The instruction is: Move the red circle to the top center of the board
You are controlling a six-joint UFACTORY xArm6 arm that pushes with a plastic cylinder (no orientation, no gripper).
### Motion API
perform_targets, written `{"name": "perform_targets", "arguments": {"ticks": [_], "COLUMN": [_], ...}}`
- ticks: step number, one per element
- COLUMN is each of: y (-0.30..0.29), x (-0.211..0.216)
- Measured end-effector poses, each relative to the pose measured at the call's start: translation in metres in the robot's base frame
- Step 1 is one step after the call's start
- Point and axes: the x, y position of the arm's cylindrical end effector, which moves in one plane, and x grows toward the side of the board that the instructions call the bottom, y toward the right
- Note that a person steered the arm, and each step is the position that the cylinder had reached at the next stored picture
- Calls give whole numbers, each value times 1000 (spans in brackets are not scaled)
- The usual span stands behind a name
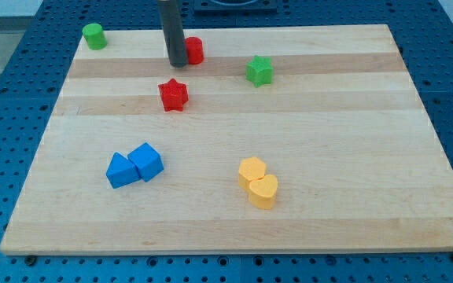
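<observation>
Pale wooden board [305,228] with lengthwise grain stripes, sitting on a blue perforated table [6,86]. On the board: green cylinder block [94,36] at far left corner; red circle block [193,50] far centre-left, my tip [177,63] touching its left side; green star block [259,71] to the right of that; red star block [174,95] just nearer than the circle. Near left: two blue blocks [134,165] touching. Near centre: two yellow blocks [258,181] touching.

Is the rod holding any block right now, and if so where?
Nothing is held. My tip only rests against the red circle on its side toward the view's left, near the board's top edge.
</observation>
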Motion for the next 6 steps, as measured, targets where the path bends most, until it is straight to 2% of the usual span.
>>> {"name": "perform_targets", "arguments": {"ticks": [2, 4, 6], "y": [23, 3, 49], "x": [-26, -34, -42]}}
